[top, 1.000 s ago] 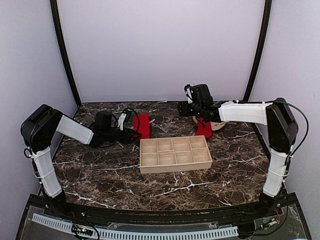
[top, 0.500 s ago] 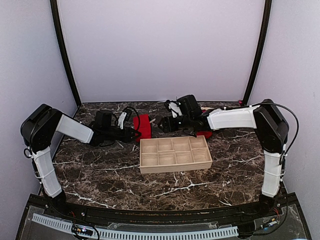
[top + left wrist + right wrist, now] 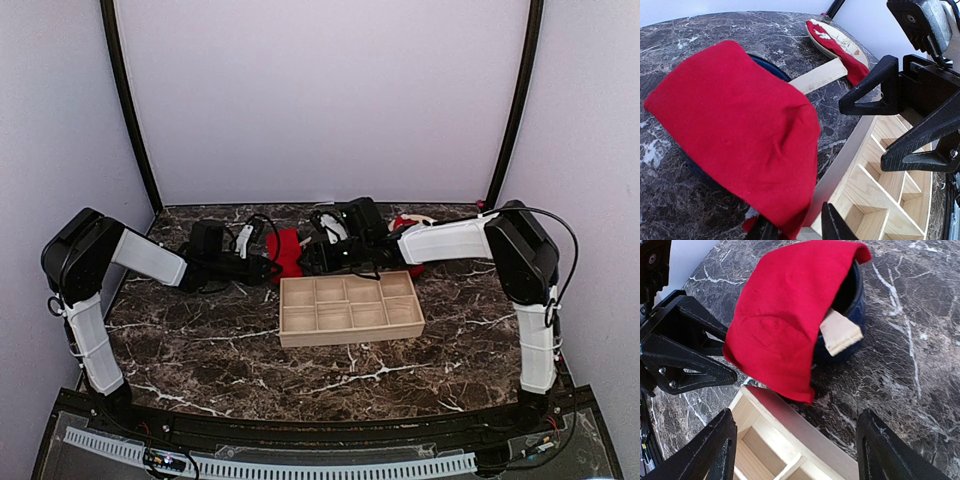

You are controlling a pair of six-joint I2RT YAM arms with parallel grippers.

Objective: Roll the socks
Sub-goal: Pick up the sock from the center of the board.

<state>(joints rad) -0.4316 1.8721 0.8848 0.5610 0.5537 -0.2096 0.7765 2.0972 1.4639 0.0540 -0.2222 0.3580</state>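
One red sock [image 3: 735,125] [image 3: 785,325] [image 3: 285,250] lies draped over a dark blue mug [image 3: 856,292] [image 3: 771,66] behind the tray. My left gripper [image 3: 792,222] [image 3: 268,266] is open, its fingers set narrowly on either side of the sock's lower corner; the left finger sits under the cloth and the right finger stands clear of it. My right gripper [image 3: 797,450] [image 3: 318,252] is wide open, facing the same sock from the other side, above the tray's far wall. The second sock [image 3: 847,57] [image 3: 405,222] lies on the round tan plate [image 3: 845,42].
A pale wooden tray [image 3: 350,336] [image 3: 865,197] [image 3: 785,420] with several compartments sits just in front of the mug. A pale flat strip [image 3: 840,332] [image 3: 820,76] sticks out from the mug under the sock. The two grippers are close together.
My right arm has swung left from the plate to the sock on the mug. The left gripper's fingers have narrowed around that sock's corner.
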